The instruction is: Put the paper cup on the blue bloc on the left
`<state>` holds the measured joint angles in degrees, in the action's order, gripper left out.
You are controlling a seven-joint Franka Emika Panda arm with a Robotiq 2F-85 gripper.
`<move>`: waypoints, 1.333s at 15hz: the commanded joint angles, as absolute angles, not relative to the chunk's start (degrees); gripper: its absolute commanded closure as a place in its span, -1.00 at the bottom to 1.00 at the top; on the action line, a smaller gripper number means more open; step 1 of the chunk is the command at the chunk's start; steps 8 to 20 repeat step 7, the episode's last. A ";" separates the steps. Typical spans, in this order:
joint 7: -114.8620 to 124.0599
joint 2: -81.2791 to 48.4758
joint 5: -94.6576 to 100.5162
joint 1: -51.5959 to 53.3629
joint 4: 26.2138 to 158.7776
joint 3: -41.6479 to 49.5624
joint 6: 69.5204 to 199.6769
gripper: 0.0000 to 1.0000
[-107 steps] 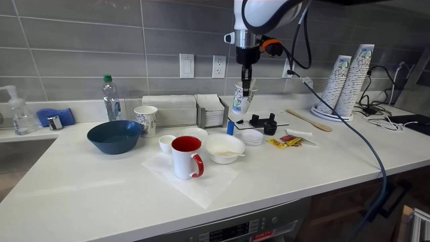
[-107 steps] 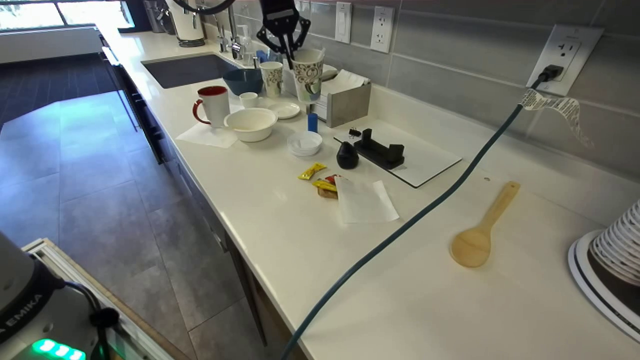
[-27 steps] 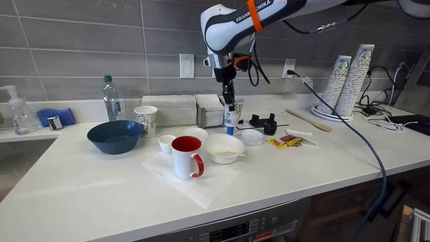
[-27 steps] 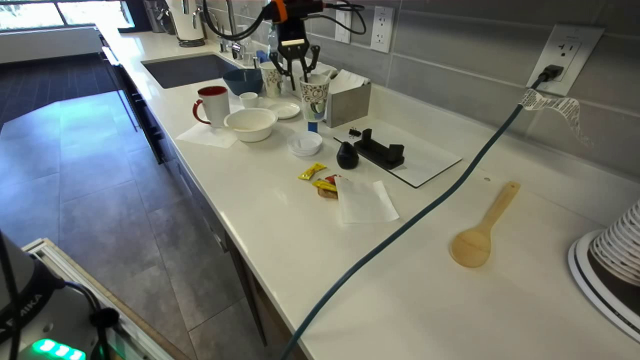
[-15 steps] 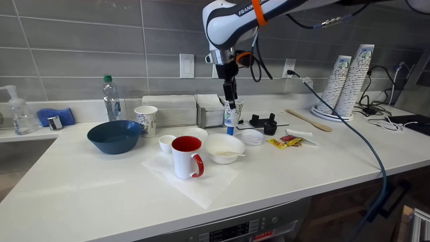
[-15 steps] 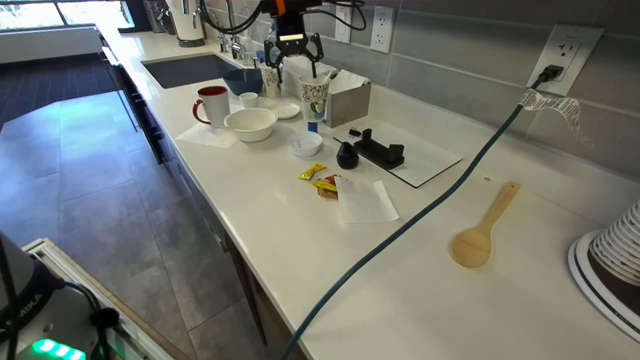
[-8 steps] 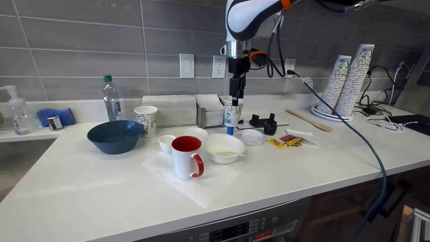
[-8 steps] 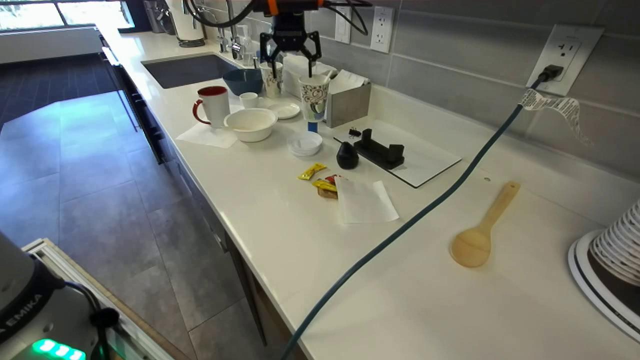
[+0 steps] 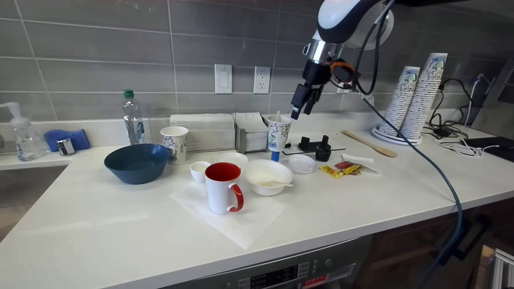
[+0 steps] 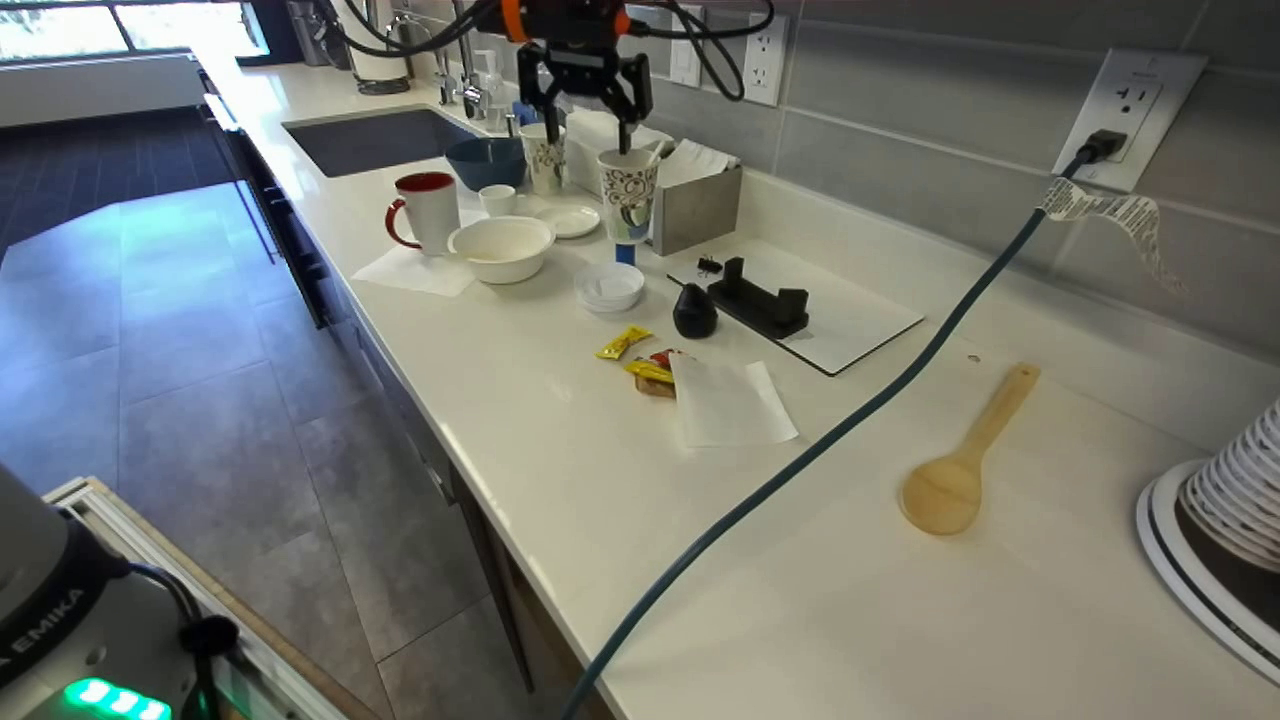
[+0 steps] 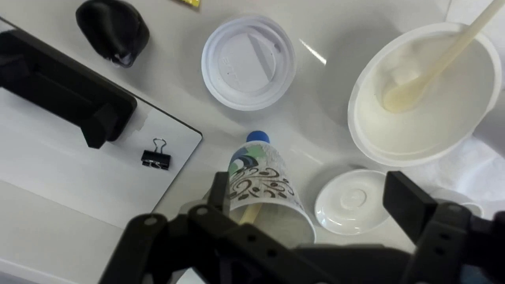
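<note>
On the block (image 9: 275, 156), the cup (image 9: 278, 135) now stands released.

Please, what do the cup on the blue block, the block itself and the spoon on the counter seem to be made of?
Cup: probably paper, smooth, going by its thin rim and printed pattern.
Block: perhaps plastic, smooth-looking and evenly blue, but this is uncertain.
Spoon: most likely wood, satin-looking, judging by its warm tan colour.
</note>
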<state>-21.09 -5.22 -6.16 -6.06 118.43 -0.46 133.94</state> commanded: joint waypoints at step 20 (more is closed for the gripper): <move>-18.78 12.33 -15.75 -5.36 138.13 6.99 135.29 -1.00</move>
